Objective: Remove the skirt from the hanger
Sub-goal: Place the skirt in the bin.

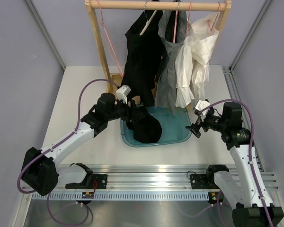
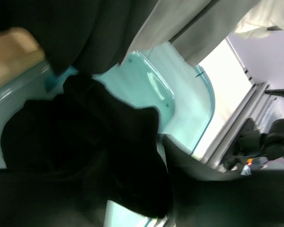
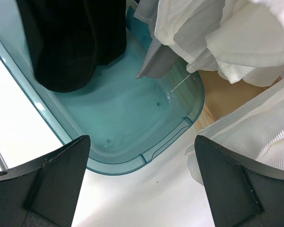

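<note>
The grey pleated skirt hangs from a pink hanger on the wooden rail, between a black garment and a white garment. Its lower corner dangles over the teal tub and shows in the right wrist view and the left wrist view. My left gripper is inside the tub, opening at the black garment's bunched lower end. My right gripper is open and empty beside the tub's right rim, below the white garment.
The wooden rack's left post and base stand behind the tub. An empty pink hanger hangs at the left. White fabric hangs close to my right gripper's right finger. Grey walls close in both sides.
</note>
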You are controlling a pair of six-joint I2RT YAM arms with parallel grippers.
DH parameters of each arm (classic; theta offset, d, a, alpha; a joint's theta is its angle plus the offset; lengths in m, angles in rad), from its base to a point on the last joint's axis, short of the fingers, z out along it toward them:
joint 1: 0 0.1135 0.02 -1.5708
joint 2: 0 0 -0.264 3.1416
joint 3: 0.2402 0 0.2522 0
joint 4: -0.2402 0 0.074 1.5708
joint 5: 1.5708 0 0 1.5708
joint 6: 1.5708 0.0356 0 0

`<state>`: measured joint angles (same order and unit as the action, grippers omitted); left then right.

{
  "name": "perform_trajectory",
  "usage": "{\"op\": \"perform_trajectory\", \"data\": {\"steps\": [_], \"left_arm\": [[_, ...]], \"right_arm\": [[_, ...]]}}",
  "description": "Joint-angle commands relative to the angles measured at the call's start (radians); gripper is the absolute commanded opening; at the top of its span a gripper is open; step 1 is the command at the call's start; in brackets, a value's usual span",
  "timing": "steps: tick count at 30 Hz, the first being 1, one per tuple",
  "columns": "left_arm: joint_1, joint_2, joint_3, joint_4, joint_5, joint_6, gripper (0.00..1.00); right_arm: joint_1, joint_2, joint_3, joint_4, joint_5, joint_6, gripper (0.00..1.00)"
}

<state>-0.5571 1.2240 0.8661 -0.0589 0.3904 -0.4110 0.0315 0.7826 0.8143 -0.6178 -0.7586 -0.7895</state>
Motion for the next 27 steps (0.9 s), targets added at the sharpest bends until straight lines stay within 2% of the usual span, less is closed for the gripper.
{"op": "perform_trajectory", "data": {"steps": [1,5,8,13,16,22,27], "left_arm": [[-0.004,-0.049,-0.033,0.105,-0.021,0.012,0.65],[-0.004,-0.108,-0.006,0.085,-0.031,0.084,0.77],[-0.004,-0.161,0.048,0.059,-0.033,0.175,0.83],[-0.004,-0.230,0.213,-0.102,-0.025,0.305,0.88],[-0.003,-0.222,0.348,-0.150,-0.070,0.307,0.97],[0.000,-0.108,0.634,-0.141,-0.163,0.259,0.98],[0.017,0.040,0.917,-0.047,-0.272,0.206,0.92]], "right_arm": [[-0.007,0.007,0.000,0.010,0.010,-0.016,0.99],[-0.008,0.009,0.000,0.010,0.008,-0.016,1.00],[-0.007,0.007,0.000,0.009,0.008,-0.016,0.99],[-0.008,0.009,0.000,0.009,0.007,-0.017,0.99],[-0.007,0.010,0.000,0.009,0.005,-0.017,0.99],[-0.008,0.017,0.000,0.007,0.002,-0.016,0.99],[-0.010,0.020,0.000,0.006,0.001,-0.016,0.99]]}}
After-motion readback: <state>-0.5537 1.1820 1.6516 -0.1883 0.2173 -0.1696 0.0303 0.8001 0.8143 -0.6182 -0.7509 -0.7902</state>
